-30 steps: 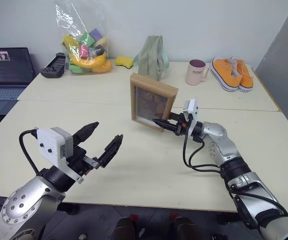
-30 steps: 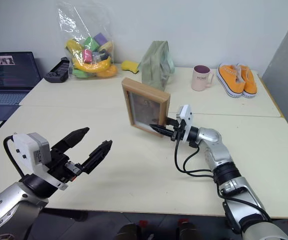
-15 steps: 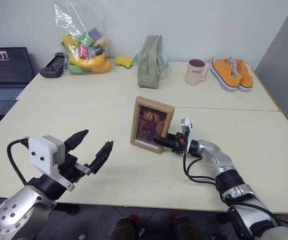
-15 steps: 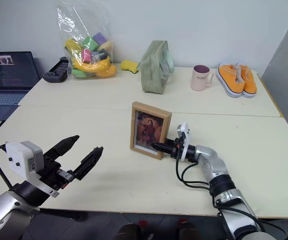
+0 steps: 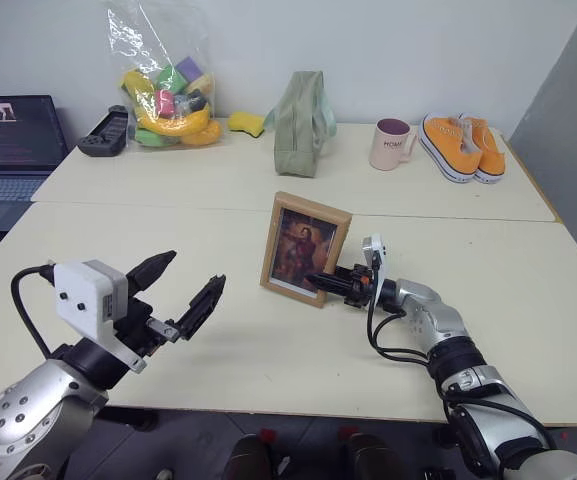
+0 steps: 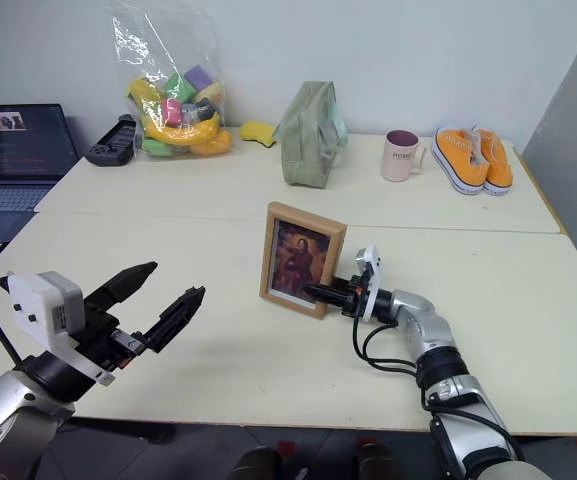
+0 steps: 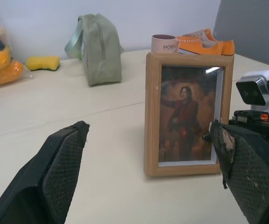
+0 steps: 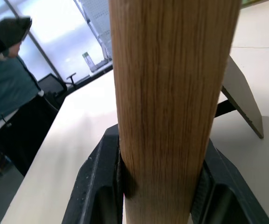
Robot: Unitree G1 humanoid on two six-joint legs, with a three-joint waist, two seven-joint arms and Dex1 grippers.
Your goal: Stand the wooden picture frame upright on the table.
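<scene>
The wooden picture frame [image 5: 303, 248] stands upright on the pale table [image 5: 268, 340], its dark portrait facing me; it also shows in the left wrist view [image 7: 187, 126]. My right gripper [image 5: 324, 282] is shut on the frame's lower right edge, and in the right wrist view its black fingers [image 8: 99, 182] clamp the light-wood side [image 8: 169, 93], with the stand flap [image 8: 239, 95] folded out behind. My left gripper [image 5: 183, 290] hovers wide open to the left of the frame, nothing between its fingers [image 7: 55, 172].
Along the far table stand a green pouch [image 5: 300, 122], a pink mug [image 5: 392, 143], orange shoes [image 5: 464, 145], a yellow sponge [image 5: 248, 123], a clear bag of toys [image 5: 168, 85] and a black controller [image 5: 103, 130]. A laptop [image 5: 8, 140] sits far left. A person [image 8: 10, 93] appears in the right wrist view.
My right gripper has lowered the frame from the air onto the table and rolled it upright. The left gripper stayed open in place.
</scene>
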